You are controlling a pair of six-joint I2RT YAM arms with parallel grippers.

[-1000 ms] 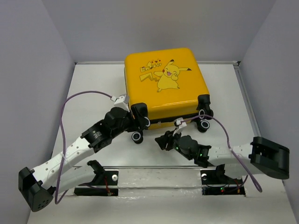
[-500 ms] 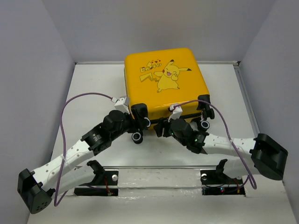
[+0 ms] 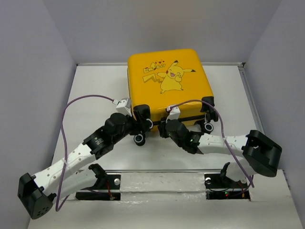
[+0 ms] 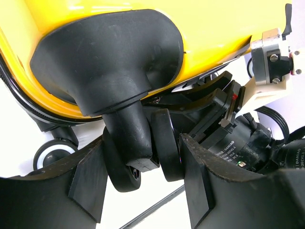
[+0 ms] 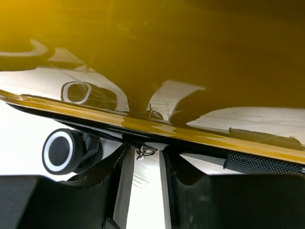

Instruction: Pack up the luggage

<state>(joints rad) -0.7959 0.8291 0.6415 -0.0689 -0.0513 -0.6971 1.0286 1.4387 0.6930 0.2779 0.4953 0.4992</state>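
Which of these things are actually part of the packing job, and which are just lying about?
Part of the job:
- yellow suitcase, closed and flat
- its wheel, gripped by the left gripper
- its zip pull, at the right gripper

Just there:
- white table
- purple cables on the arms

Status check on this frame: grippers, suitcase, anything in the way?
Left gripper clamped on near-left wheel. Right gripper slightly open, zipper pull at its tips. Suitcase lid down. Nothing in the way.
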